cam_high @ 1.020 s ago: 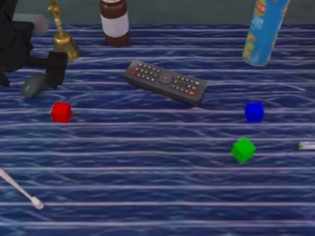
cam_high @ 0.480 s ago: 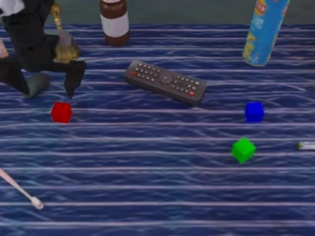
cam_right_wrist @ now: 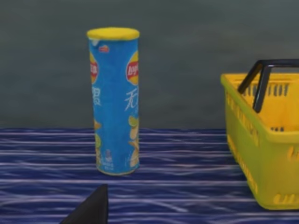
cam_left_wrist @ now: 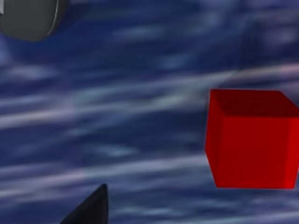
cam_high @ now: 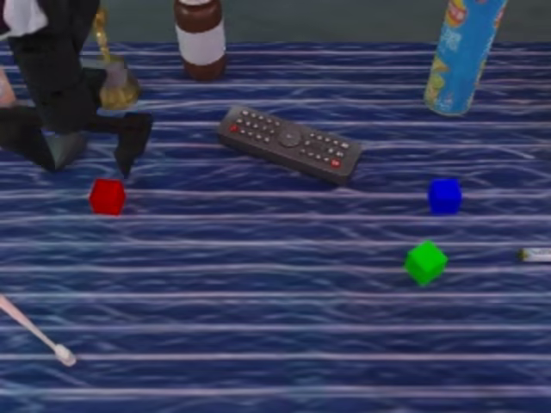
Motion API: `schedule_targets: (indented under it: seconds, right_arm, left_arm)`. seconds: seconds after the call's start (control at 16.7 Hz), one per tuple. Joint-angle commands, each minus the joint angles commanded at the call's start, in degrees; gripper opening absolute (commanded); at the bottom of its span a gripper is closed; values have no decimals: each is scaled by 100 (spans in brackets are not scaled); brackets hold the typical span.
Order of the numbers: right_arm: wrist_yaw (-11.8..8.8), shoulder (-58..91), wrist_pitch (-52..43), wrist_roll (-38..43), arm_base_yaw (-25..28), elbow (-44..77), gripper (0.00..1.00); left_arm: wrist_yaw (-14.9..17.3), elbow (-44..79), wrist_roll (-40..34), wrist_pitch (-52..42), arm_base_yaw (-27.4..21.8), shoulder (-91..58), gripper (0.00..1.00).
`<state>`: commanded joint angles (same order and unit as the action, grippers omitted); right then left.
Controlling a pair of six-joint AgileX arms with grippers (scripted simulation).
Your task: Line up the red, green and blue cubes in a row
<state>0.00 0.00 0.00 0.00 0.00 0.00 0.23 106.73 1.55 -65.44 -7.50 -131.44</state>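
Observation:
The red cube (cam_high: 107, 196) lies at the table's left, and it fills only the right part of the left wrist view as a red cube (cam_left_wrist: 252, 140). My left gripper (cam_high: 82, 157) hovers just behind it, open, its dark fingers (cam_high: 129, 144) straddling a grey mouse (cam_high: 64, 148). Nothing is held. The blue cube (cam_high: 444, 195) sits at the right. The green cube (cam_high: 425, 261) rests a little in front of it, turned at an angle. My right arm is outside the top view. Its wrist view shows one dark fingertip (cam_right_wrist: 93, 207) well off centre, with nothing beside it.
A black remote (cam_high: 288, 144) lies mid-table. A brass bell (cam_high: 114, 79), a brown bottle (cam_high: 200, 36) and a blue chips can (cam_high: 461, 53) stand along the back. A toothbrush (cam_high: 39, 334) lies front left. A yellow basket (cam_right_wrist: 264, 140) appears beside the can (cam_right_wrist: 114, 100).
My left arm has swung in from the left edge toward the red cube and turned its spread fingers down over the mouse. Over the last half second it barely moved. The cubes have stayed put.

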Motion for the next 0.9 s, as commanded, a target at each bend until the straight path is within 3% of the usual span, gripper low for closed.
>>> schedule_targets:
  seconds: [0.36, 0.66, 0.9]
  right_arm:
    - [0, 0, 0, 0, 0, 0, 100]
    - [0, 0, 0, 0, 0, 0, 100]
    - [0, 0, 0, 0, 0, 0, 100]
  left_arm:
    - [5, -757, -1, 1292, -8, -489, 100]
    - [6, -843, -1, 1415, -9, -556, 100]
    - [6, -843, -1, 1415, -9, -556, 70]
